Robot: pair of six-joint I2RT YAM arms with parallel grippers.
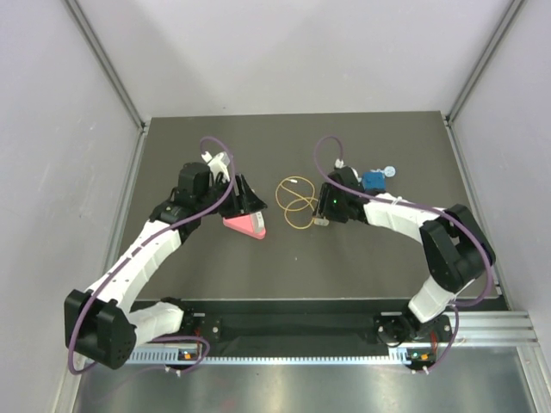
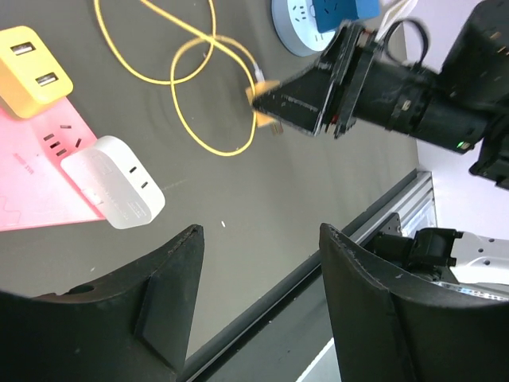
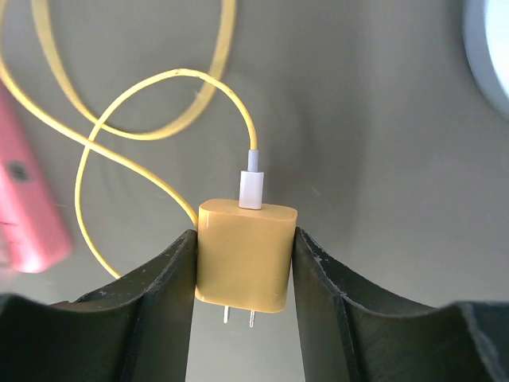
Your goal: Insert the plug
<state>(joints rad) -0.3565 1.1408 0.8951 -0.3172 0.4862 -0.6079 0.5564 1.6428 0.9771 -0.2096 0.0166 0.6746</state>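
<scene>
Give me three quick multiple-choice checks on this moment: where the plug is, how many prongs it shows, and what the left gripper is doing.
1. Where is the plug?
A. Between the right gripper's fingers.
B. Pushed into the pink strip.
C. In the left gripper.

2. How many metal prongs show on it?
A. One.
B. Two.
C. Four.

3. How is the left gripper?
A. Open and empty.
B. Shut on the white adapter.
C. Shut on the cable.

Answers:
1 A, the right wrist view shows both fingers pressed against its sides.
2 B, two prongs stick out of its near end.
3 A, its fingers stand apart with only bare table between them.
</scene>
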